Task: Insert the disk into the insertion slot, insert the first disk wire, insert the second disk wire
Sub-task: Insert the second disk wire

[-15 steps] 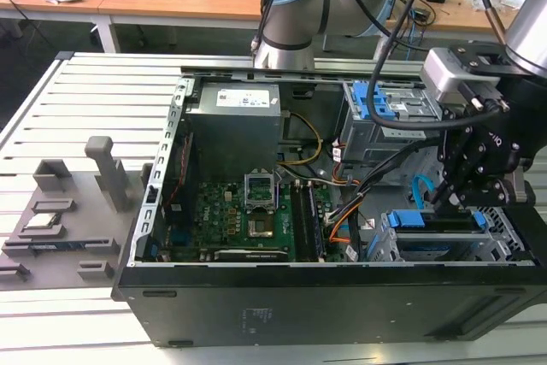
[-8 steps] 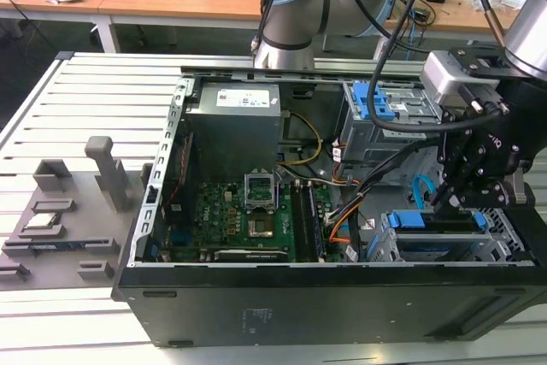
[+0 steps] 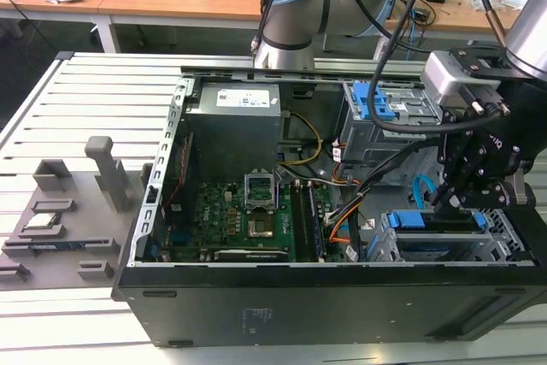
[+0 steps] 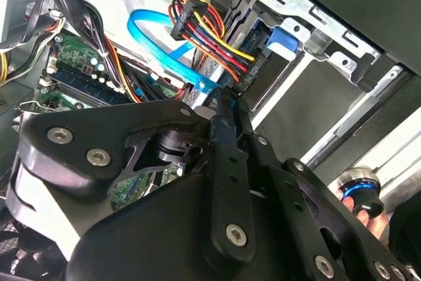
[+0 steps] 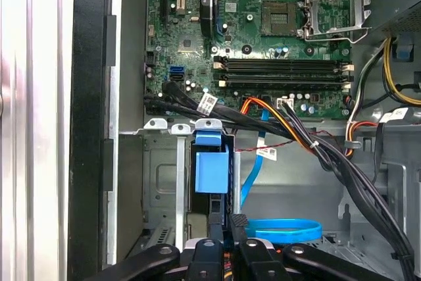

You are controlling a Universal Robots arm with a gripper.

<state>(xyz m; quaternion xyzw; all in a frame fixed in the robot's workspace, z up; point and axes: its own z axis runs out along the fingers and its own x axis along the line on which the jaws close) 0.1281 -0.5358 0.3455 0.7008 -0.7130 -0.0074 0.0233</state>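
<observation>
- Your gripper [image 3: 450, 201] hangs over the low silver drive cage at the exterior view's right, near the front corner of the open computer case [image 3: 342, 297].
- The disk [image 3: 436, 244] already lies flat in the insertion slot [image 3: 504, 241]; its blue carrier frame lines the bay's edges, so the first step looks done.
- In the second wrist view the fingers [image 4: 227, 113] come together to a narrow point just beside the multicoloured power connector [image 4: 187, 21] and the flat blue data cable [image 4: 158, 44]. Whether they pinch a connector or are merely closed, you cannot tell, as the tips are hidden against the cables.
- The pose suggests why: coming in end-on to the disk's rear edge lines a plug up with its socket, a judgement only.
- In the first wrist view the blue carrier tab [image 5: 211, 166] stands just beyond the fingertips, with the blue cable looping close by and the motherboard [image 5: 263, 31] farther off.
- The taller grey cage with blue latches [image 3: 380, 113] sits at the far side, untouched.
</observation>
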